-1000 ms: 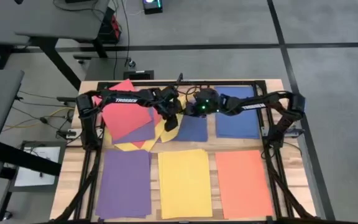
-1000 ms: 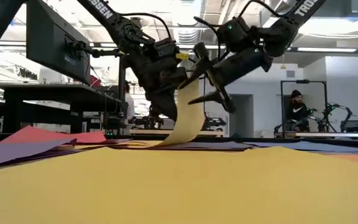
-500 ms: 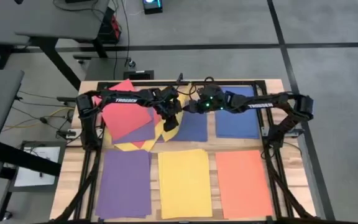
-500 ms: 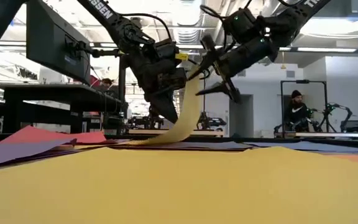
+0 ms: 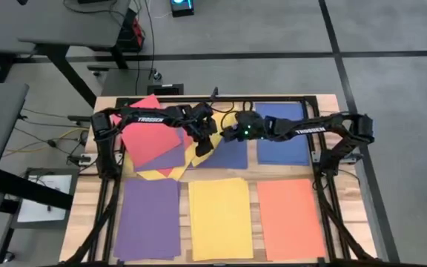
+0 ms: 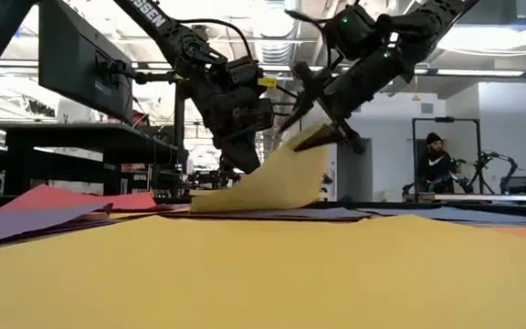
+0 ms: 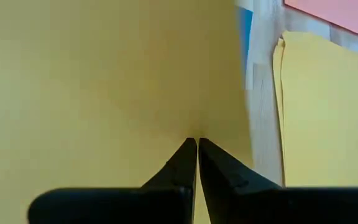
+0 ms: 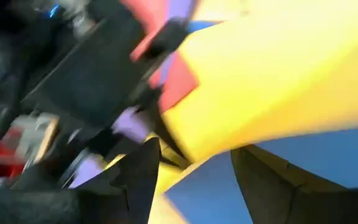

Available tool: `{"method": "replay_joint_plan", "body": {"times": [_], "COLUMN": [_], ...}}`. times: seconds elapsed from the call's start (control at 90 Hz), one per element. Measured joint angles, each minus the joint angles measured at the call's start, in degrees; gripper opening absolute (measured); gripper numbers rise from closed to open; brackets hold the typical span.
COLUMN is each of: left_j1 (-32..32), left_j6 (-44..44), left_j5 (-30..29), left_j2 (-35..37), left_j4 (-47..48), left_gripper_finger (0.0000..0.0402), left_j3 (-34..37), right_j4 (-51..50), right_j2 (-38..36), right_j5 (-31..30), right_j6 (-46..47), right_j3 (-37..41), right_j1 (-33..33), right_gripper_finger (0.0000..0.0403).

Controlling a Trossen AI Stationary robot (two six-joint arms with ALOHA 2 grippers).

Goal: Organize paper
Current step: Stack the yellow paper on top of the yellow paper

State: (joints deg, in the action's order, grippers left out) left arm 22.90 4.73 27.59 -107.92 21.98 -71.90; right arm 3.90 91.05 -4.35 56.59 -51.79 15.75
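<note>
Left gripper (image 6: 245,160) pinches a yellow sheet (image 6: 272,183) by one edge, lifting it off the mixed pile (image 5: 154,148) at the table's back-left; right gripper (image 6: 322,114) spread wide at the raised corner; thin, floppy paper, light, creases easily; best gripped near edges.

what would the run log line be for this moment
left gripper: shut on lifted yellow paper sheet | right gripper: open around sheet's raised edge | sorted purple, yellow, orange stacks at near edge
</note>
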Motion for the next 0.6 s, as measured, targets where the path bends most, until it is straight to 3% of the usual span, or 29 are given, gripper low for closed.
{"method": "replay_joint_plan", "body": {"times": [0.422, 0.6], "left_j1": [0.0, 0.0], "left_j6": [0.0, 0.0], "left_j5": [0.0, 0.1], "left_j2": [0.0, 0.0], "left_j4": [0.0, 0.0], "left_gripper_finger": [0.0000, 0.0000], "left_j3": [0.0, 0.0], "right_j4": [-10.5, -5.5], "right_j2": [0.2, 4.3], "right_j5": [-8.5, -10.8], "right_j6": [12.6, 15.8], "right_j3": [0.0, 0.0], "right_j1": [-0.1, -0.8], "right_gripper_finger": [0.0189, 0.0188]}}
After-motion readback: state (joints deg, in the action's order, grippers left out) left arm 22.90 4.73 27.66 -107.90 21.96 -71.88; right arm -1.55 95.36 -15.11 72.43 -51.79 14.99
